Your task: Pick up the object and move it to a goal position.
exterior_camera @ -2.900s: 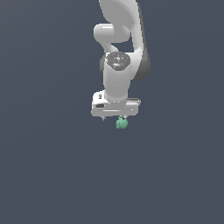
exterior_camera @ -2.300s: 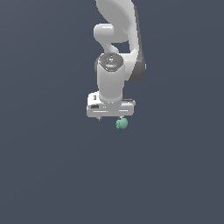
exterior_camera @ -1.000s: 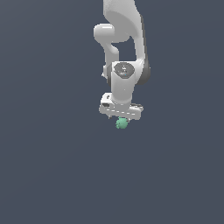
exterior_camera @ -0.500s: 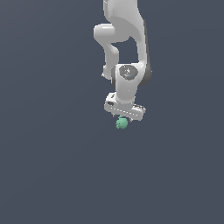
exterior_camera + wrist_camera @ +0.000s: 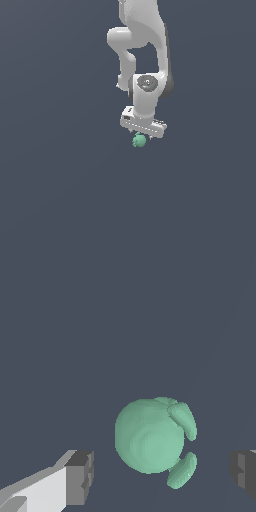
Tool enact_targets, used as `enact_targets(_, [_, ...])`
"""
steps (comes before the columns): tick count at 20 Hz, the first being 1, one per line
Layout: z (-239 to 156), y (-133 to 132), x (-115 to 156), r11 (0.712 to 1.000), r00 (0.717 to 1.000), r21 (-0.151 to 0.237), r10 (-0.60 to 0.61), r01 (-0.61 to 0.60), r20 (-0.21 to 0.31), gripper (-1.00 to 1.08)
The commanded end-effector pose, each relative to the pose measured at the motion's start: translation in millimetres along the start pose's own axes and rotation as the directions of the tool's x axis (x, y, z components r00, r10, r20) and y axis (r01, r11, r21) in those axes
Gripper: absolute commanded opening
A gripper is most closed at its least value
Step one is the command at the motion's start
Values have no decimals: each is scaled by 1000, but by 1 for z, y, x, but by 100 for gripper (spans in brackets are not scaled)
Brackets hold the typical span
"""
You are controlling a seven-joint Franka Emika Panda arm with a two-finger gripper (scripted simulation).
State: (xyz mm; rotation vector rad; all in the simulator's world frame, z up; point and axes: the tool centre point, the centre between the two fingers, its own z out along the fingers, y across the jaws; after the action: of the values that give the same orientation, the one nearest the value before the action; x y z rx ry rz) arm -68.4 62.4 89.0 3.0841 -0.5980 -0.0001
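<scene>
The object [image 5: 139, 141] is a small teal-green lumpy blob on the dark grey floor, just below the white gripper [image 5: 141, 133] in the exterior view. In the wrist view the blob [image 5: 152, 436] lies between the two grey-tipped fingers, with a gap on each side. One finger [image 5: 80, 477] stands on one side and the other finger [image 5: 244, 473] on the opposite side. The gripper [image 5: 162, 475] is open and touches nothing.
A plain dark grey floor [image 5: 60, 190] fills both views. The white arm [image 5: 145, 55] rises above the gripper to the top of the exterior view. No other objects show.
The gripper has moved down and to the exterior view's right, and turned, so it now hangs right over the blob. The blob has not moved.
</scene>
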Motion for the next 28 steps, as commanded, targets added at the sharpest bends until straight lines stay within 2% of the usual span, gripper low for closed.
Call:
enact_targets(1, [4,0,0,1000,1000,0,1,-1,0,100])
enact_targets(9, [39,1,-2,1000,1000,0,3,-3,0,100])
enact_targets(15, [49,0,-1,1000,1000,0,4,-4,0,100])
enact_targets(16, [49,0,-1,1000,1000,0,4,-4,0,-100])
enact_targets(28, [47,-1,-1,1000,1000,1,3,-3,-1,-100])
